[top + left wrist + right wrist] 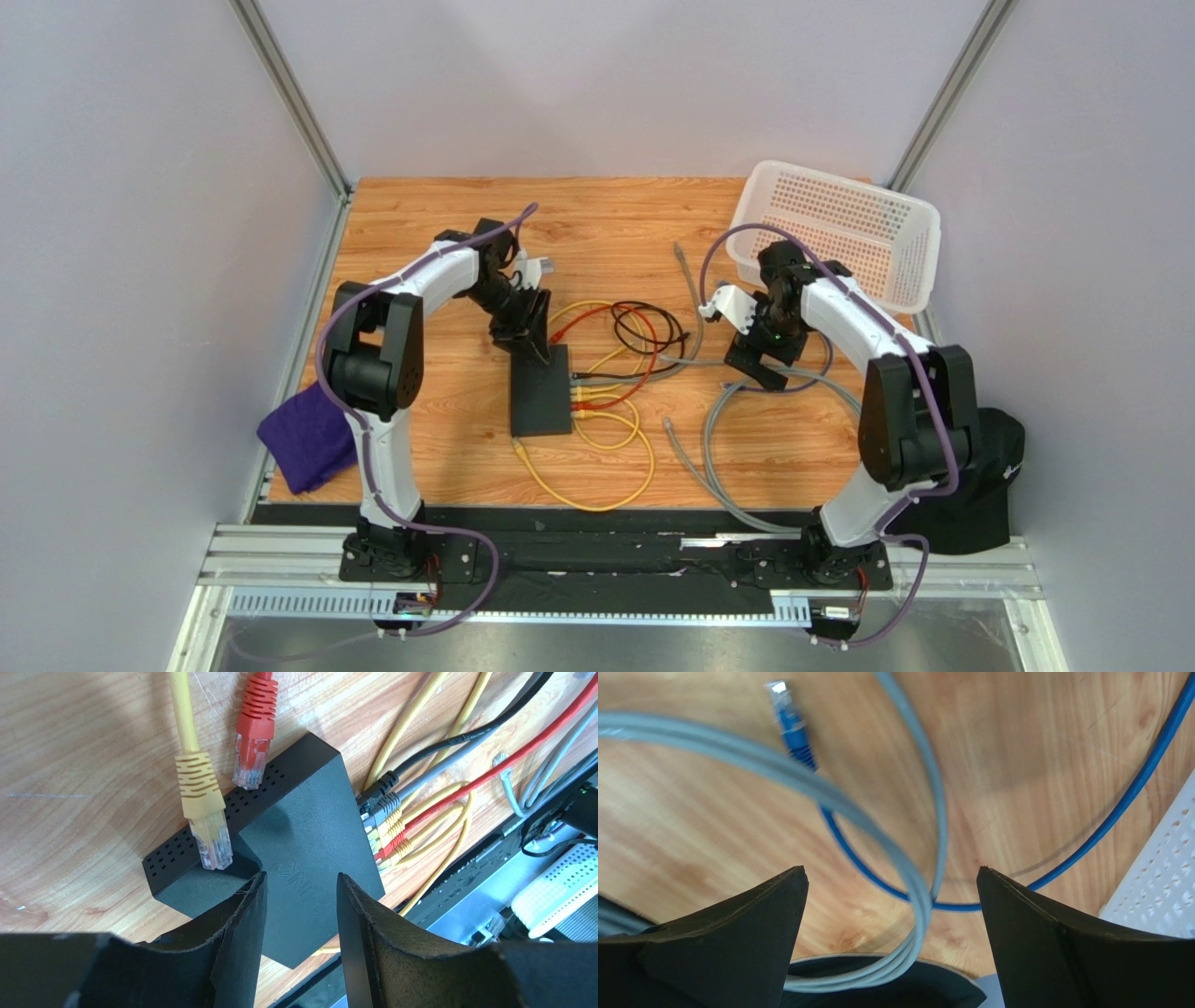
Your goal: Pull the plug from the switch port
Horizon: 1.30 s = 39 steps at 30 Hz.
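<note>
At the centre of the bench (421, 238), the left tool (300, 876) stands with its jaws part-way apart over the top face of the switch (309, 812), clamping nothing; whether its fingertips touch that face cannot be told. The switch lies flat, with a row of plugs (382, 833) seated along one edge and a loose yellow plug (210, 836) and a loose red plug (250, 759) against its vented side. Further right, the right tool (892, 871) is spread wide and holds nothing, a grey cable (738, 751) running slack between its fingers above a blue cable (796, 742), beside the white basket (1158, 868)
</note>
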Motion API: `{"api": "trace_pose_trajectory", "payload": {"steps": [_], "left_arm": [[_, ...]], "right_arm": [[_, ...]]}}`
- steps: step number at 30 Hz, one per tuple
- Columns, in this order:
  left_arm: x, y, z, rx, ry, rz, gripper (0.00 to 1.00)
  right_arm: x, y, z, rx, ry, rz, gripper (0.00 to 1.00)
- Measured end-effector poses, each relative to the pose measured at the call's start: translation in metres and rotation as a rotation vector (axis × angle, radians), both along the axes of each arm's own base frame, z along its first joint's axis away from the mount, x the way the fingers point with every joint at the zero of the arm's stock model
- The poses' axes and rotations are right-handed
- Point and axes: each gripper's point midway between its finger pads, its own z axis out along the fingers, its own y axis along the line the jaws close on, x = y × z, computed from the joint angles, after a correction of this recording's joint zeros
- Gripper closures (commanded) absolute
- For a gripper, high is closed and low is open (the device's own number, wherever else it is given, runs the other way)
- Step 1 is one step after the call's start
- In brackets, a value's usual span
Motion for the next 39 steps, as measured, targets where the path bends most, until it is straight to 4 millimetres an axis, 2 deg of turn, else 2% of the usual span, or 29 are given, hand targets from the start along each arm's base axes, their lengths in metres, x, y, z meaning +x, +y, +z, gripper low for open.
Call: {"api": "trace_pose_trajectory", "payload": {"steps": [3, 6, 7, 9, 13, 17, 19, 21, 23, 25, 27, 29, 31, 32, 33, 35, 39], "left_arm": [[-0.002, -0.001, 0.001, 0.000, 0.000, -0.004, 0.50], [-0.002, -0.002, 0.002, 0.000, -0.005, -0.010, 0.50], [-0.002, -0.002, 0.002, 0.002, -0.007, -0.012, 0.50], [-0.003, -0.002, 0.001, 0.005, -0.009, -0.016, 0.50], [-0.002, 0.000, 0.000, 0.013, -0.015, -0.019, 0.50], [-0.003, 0.000, -0.001, 0.017, -0.014, -0.021, 0.50], [-0.003, 0.000, -0.001, 0.017, -0.013, -0.021, 0.50], [-0.003, 0.000, -0.001, 0.017, -0.013, -0.021, 0.50], [-0.003, 0.000, -0.001, 0.017, -0.013, -0.021, 0.50], [-0.003, 0.000, -0.001, 0.017, -0.013, -0.021, 0.50], [-0.003, 0.001, -0.001, 0.020, -0.014, -0.021, 0.50], [-0.002, 0.002, -0.001, 0.028, -0.020, -0.020, 0.46], [-0.001, 0.004, 0.001, 0.040, -0.032, -0.018, 0.40], [-0.001, 0.005, 0.003, 0.045, -0.041, -0.018, 0.29], [0.000, 0.006, 0.006, 0.048, -0.049, -0.017, 0.25], [0.002, 0.008, 0.014, 0.058, -0.072, -0.011, 0.24], [0.006, 0.015, 0.034, 0.075, -0.134, 0.024, 0.26]], "right_arm": [[0.017, -0.001, -0.016, -0.019, -0.008, -0.005, 0.08], [0.032, -0.002, -0.027, -0.039, -0.015, -0.008, 0.23], [0.037, -0.003, -0.030, -0.049, -0.012, -0.009, 0.34], [0.043, -0.007, -0.036, -0.081, 0.000, -0.011, 0.49], [0.066, -0.016, -0.033, -0.134, -0.028, -0.046, 0.61], [0.104, -0.031, -0.004, -0.162, -0.144, -0.095, 0.59], [0.126, -0.043, 0.016, -0.184, -0.224, -0.120, 0.48], [0.134, -0.050, 0.026, -0.200, -0.259, -0.133, 0.40], [0.138, -0.056, 0.030, -0.217, -0.278, -0.147, 0.37], [0.138, -0.053, 0.031, -0.211, -0.272, -0.155, 0.32], [0.135, -0.039, 0.035, -0.163, -0.255, -0.159, 0.25], [0.135, -0.010, 0.044, -0.064, -0.259, -0.155, 0.23], [0.131, 0.028, 0.057, 0.057, -0.261, -0.147, 0.23], [0.127, 0.049, 0.066, 0.123, -0.259, -0.137, 0.23], [0.123, 0.067, 0.074, 0.174, -0.254, -0.124, 0.24], [0.114, 0.108, 0.094, 0.305, -0.241, -0.104, 0.25], [0.092, 0.186, 0.128, 0.543, -0.159, -0.084, 0.35]]}}
